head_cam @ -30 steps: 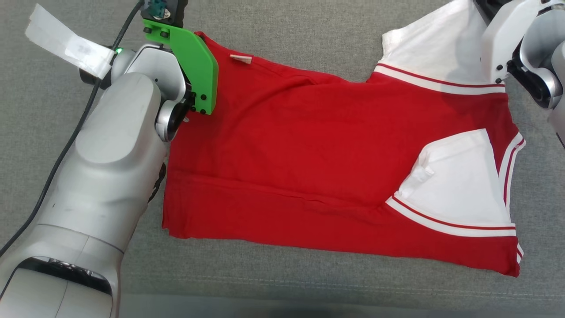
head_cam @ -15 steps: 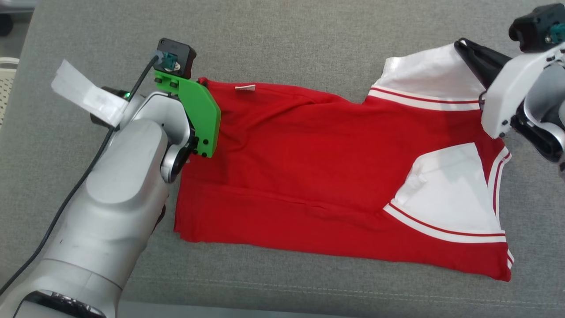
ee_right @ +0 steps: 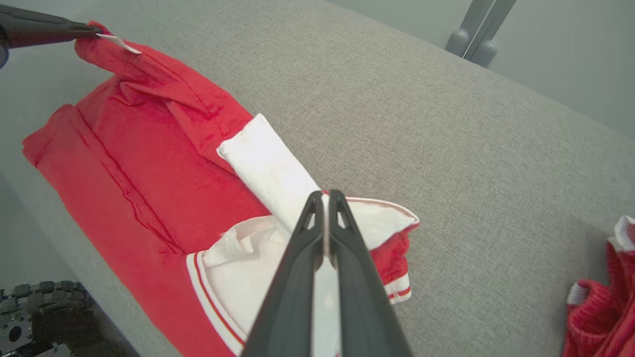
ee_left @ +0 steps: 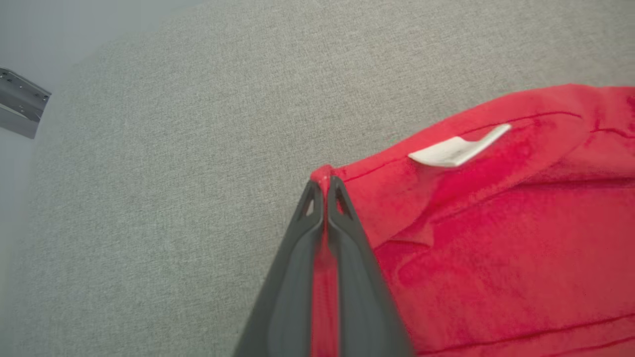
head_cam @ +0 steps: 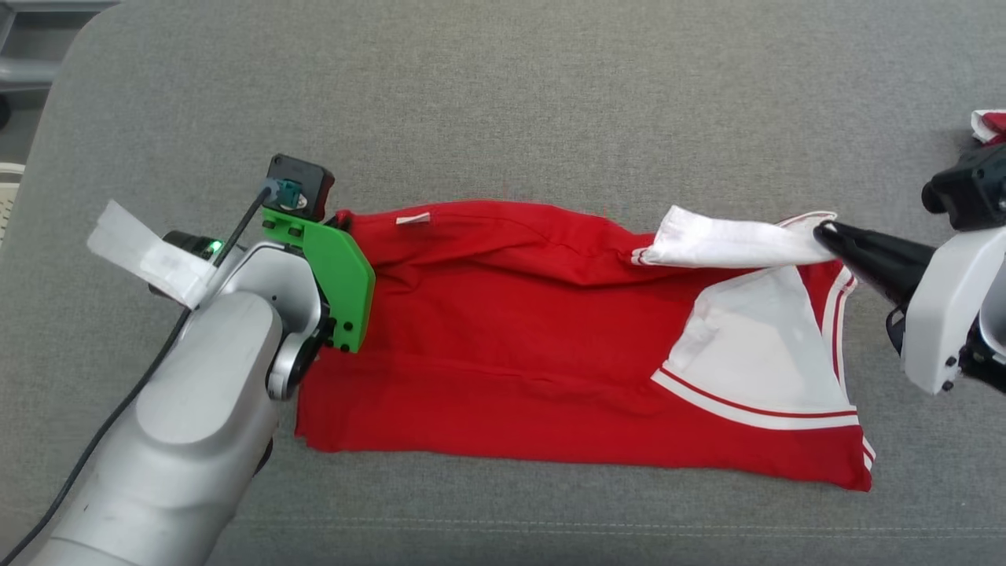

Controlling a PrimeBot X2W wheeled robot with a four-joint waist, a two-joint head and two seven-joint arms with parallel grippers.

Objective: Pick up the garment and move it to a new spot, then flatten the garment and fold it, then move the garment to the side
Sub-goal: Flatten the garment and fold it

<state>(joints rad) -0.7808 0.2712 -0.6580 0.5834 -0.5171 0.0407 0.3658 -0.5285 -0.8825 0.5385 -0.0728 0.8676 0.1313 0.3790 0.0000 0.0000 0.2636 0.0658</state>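
**Head view.** The red garment (head_cam: 511, 338) lies across the middle of the grey cushion (head_cam: 550, 94), its long axis running from 9 o'clock to 3 o'clock. Its near edge lies flat on the cushion. Its far edge is drawn into a long rolled fold between my two grippers. My right gripper (head_cam: 823, 230) enters from 3 o'clock, with both fingers pressed together on the tip of the white sleeve (head_cam: 731, 242). The sleeve is pulled out straight towards 3 o'clock. A second white panel (head_cam: 758, 354), bordered by a red-and-white band, rests flat at the garment's 4 o'clock corner. The green bracket (head_cam: 342, 279) on my left wrist sits over the garment's 9 o'clock end.

**Left wrist view.** My left gripper (ee_left: 325, 184) is clamped on the garment's far corner, and red cloth shows in the slit between the fingers. A small white label (ee_left: 456, 149) stands out from the hem at 2 o'clock from the fingertips.

**Right wrist view.** White cloth fills the narrow slit between my right fingers. A separate red-and-white bundle (ee_right: 603, 312) lies at 4 o'clock, well apart from the garment.
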